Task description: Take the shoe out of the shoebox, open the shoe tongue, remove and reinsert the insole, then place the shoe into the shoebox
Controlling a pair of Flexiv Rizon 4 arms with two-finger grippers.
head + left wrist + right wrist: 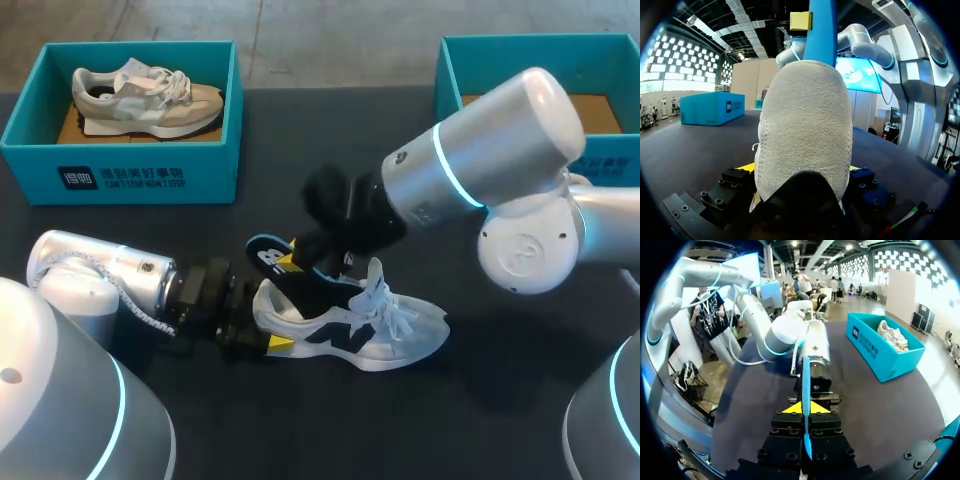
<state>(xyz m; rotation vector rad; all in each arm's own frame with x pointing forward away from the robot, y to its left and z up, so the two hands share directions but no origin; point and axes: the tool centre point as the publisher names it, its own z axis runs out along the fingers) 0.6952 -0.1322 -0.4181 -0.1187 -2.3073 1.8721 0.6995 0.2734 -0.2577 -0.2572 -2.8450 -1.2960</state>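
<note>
Nearest on the dark table (500, 400), the white shoe (360, 325) lay on its sole, out of any box, toe to the right. Its heel was clamped between the fingers of the left gripper (799, 172), which was closed on it from both sides. Just beyond the heel, the blue insole (268, 256) was pinched edge-on between the closed fingers of the right gripper (805, 407) and held raised above the shoe. Its lower end appeared to reach into the shoe's opening.

The removal from the box was judged done, and the tongue was taken to be opened enough for the insole to pass. It could not be told whether the insole was being drawn out or put back. Seating it flat and returning the shoe to a shoebox were judged left to do.

At the far left, a teal shoebox (130, 170) was seen holding a second, beige shoe (140, 98) resting on its sole. At the far right, another teal shoebox (470, 60) showed only a brown cardboard floor (590, 110). Part of it was hidden by the right arm, so it was judged likely empty.
</note>
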